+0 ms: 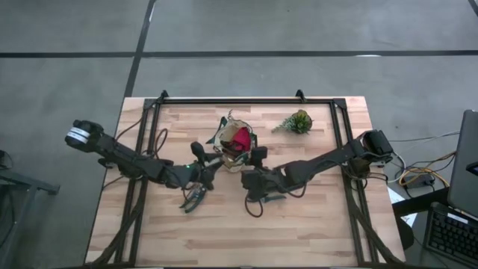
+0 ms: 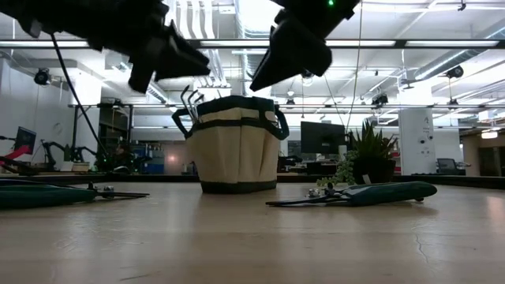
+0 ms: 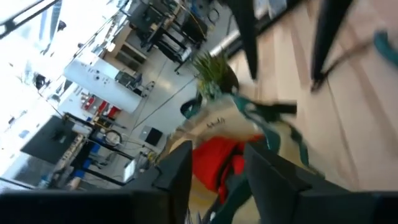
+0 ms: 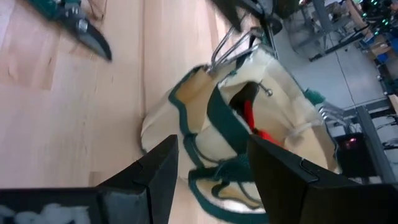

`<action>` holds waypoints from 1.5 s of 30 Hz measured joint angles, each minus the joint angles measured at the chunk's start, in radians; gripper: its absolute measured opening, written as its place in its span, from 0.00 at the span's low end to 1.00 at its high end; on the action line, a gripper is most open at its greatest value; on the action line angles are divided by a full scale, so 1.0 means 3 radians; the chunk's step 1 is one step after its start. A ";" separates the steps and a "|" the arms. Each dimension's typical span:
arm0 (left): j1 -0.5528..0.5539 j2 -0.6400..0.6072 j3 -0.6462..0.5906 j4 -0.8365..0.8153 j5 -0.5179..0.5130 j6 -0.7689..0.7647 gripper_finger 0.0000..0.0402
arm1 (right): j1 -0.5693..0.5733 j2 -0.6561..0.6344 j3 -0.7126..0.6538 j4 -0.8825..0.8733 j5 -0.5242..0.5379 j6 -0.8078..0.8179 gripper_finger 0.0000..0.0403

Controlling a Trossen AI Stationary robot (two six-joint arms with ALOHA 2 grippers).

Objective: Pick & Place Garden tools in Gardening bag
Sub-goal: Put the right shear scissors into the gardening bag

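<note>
High view: gardening bag (image 1: pixel 233 142) stands upright near the worktop (image 1: pixel 314 224) centre, toward the far edge. A red piece (image 1: pixel 240 137) shows inside its open mouth. Left gripper (image 1: pixel 211 163) sits just beside the bag's near-left rim; right gripper (image 1: pixel 256 158) just beside its near-right rim. One pair of shears (image 1: pixel 196 197) lies on the wood under the left arm, another tool (image 1: pixel 270 197) under the right arm.

Low view adds height: both grippers hang above bag-top level, clear of the worktop. Metal tines (image 2: pixel 189 101) stick up above the bag's left rim. Green-handled shears (image 2: pixel 371 193) lie flat to the right of the bag, a second tool (image 2: pixel 47 194) flat at far left.

Left wrist view: fingers (image 3: pixel 180 174) apart, nothing between them; red piece (image 3: pixel 219 160) in the bag directly beyond. Right wrist view: fingers (image 4: pixel 163 169) likewise spread and empty, facing the bag's tan wall and green trim.

Near half of the worktop is open wood. A small plant (image 1: pixel 297 121) stands to the right of the bag, well apart from it. A dark frame (image 1: pixel 246 101) borders the far and side edges.
</note>
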 joint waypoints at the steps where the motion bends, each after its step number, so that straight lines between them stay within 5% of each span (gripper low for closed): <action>1: -0.0009 -0.0007 0.0019 0.0026 0.0000 -0.0087 0.40 | 0.0003 -0.0003 0.0000 -0.0059 -0.0002 0.0039 0.46; 7: -0.0045 -0.0037 0.0157 0.0097 0.0005 -0.0836 0.41 | 0.0083 -0.0106 0.0000 -0.0753 -0.0130 0.0460 0.46; 15: -0.0045 -0.0036 0.0251 0.0167 0.0269 -0.1772 0.41 | 0.0152 -0.0188 -0.0012 -0.1167 -0.1488 0.0819 0.46; 27: -0.0045 -0.0036 0.0289 0.0769 0.0735 -0.1717 0.41 | 0.0242 -0.0175 -0.0384 -0.1726 -0.2100 0.1112 0.46; 45: -0.0047 -0.0036 0.0279 0.0724 0.0793 -0.1717 0.41 | 0.0465 -0.0174 -0.0779 -0.1178 -0.1902 0.1199 0.46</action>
